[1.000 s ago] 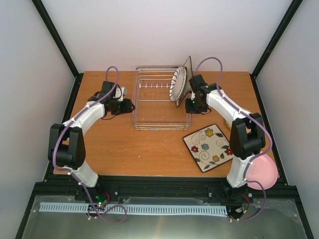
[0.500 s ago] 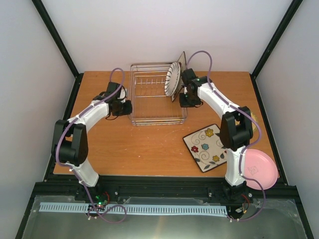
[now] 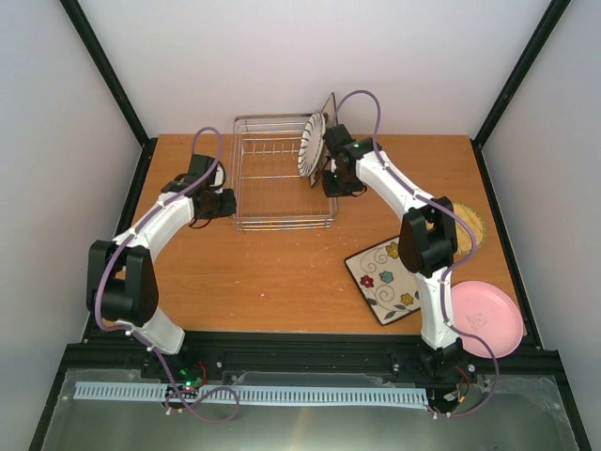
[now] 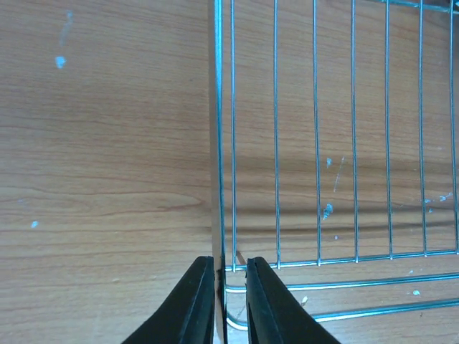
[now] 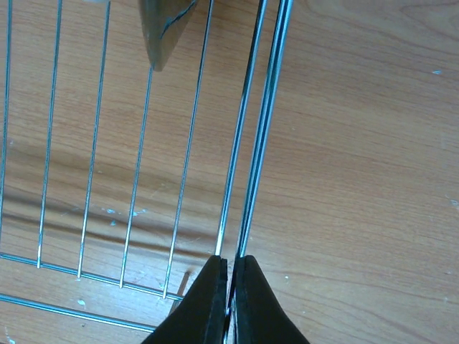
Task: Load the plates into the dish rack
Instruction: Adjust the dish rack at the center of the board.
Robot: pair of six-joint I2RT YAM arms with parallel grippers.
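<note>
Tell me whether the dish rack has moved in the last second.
Yes. The dish rack has slid left and slightly toward the far edge, away from the floral plate, which has stayed put.

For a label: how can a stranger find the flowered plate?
On the brown wooden table, look near right. The white floral plate with dark rim lies flat there. It is square; the pink plate and tan plate nearby are round.
</note>
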